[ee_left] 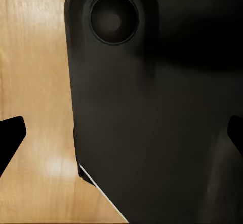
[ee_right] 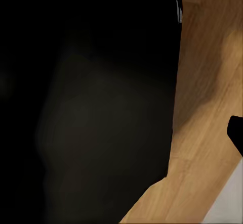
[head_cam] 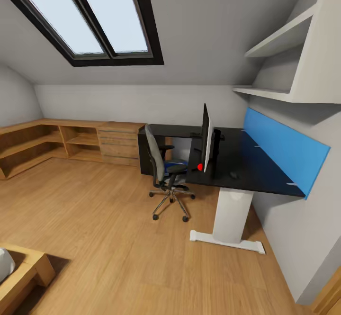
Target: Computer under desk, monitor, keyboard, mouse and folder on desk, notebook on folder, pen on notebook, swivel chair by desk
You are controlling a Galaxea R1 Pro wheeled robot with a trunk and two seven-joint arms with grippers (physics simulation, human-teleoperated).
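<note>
Sloped attic walls and a skylight (head_cam: 90, 16) are framing the head view, with a wooden floor (head_cam: 104, 239) spreading below and a low wooden shelf unit (head_cam: 71, 142) running along the far wall. Against the right wall the black table (head_cam: 258, 170) is standing on its white leg (head_cam: 231, 215), backed by a blue panel (head_cam: 284, 149). On it the monitor (head_cam: 206, 137) is standing edge-on, with the mouse (head_cam: 233, 175) lying just beside it. Just beside the table the chair (head_cam: 163, 170) is carrying the folder (head_cam: 174, 167) on its seat. At the left wrist, a dark robot body (ee_left: 152, 123) is blocking the floor; whether those jaws are open, I cannot tell. At the right wrist, darkness and floor are showing; jaw state is unclear.
</note>
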